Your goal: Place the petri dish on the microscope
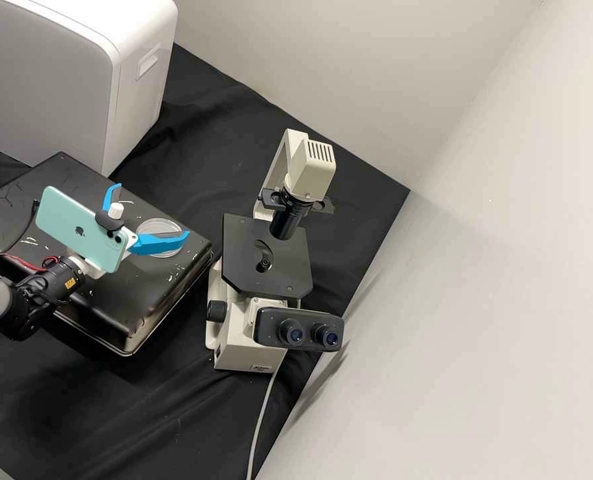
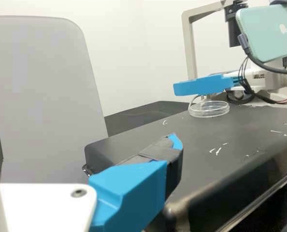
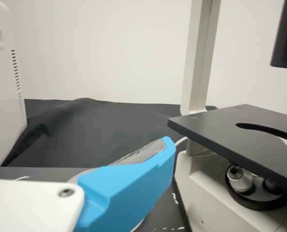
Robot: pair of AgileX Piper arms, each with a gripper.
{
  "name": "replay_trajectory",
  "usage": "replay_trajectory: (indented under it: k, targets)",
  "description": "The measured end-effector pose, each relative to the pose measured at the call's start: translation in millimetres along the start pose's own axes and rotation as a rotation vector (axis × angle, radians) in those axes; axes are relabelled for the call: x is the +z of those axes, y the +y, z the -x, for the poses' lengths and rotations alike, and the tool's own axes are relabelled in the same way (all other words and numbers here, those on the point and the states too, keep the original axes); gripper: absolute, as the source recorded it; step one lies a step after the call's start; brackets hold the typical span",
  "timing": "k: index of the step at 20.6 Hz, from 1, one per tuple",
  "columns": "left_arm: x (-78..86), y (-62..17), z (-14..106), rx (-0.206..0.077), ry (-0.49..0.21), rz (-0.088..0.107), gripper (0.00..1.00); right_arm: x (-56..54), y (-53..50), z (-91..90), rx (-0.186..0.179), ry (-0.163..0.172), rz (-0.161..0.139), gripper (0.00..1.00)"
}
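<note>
A clear petri dish [image 1: 156, 230] [image 2: 208, 108] lies on top of a black box [image 1: 110, 287] to the left of the microscope [image 1: 243, 333]. The microscope's black stage [image 1: 243, 257] [image 3: 230, 133] is bare under its lens. My right gripper [image 1: 138, 217] is open, with a phone clamped on its wrist. One of its blue fingers [image 1: 160, 241] [image 2: 201, 86] hangs just over the dish, and the other finger [image 1: 112, 195] is spread away behind it. My left gripper [image 2: 83, 150] is open off to the left of the box, with nothing between its fingers.
A large white appliance [image 1: 76, 73] stands at the back left behind the box. A grey wall runs along the bench's right side, close to the microscope. A white cable [image 1: 260, 420] trails from the microscope toward the front edge.
</note>
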Motion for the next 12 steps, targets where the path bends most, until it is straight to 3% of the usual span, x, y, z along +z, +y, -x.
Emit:
replay_trajectory:
  k: [3, 7, 12]
  targets:
    - [0.0, 0.0, 0.0, 0.0, 0.0, 0.0, 1.0, 2.2, -6.7, 0.1, -0.013, 0.003, 0.001, 1.0]
    - [0.0, 0.0, 0.0, 0.0, 0.0, 0.0, 1.0, 7.8, -19.5, 1.0, -0.049, -0.037, 0.004, 1.0]
    - [0.0, 0.0, 0.0, 0.0, 0.0, 0.0, 1.0, 9.4, -28.3, 2.0, -0.083, -0.047, 0.012, 1.0]
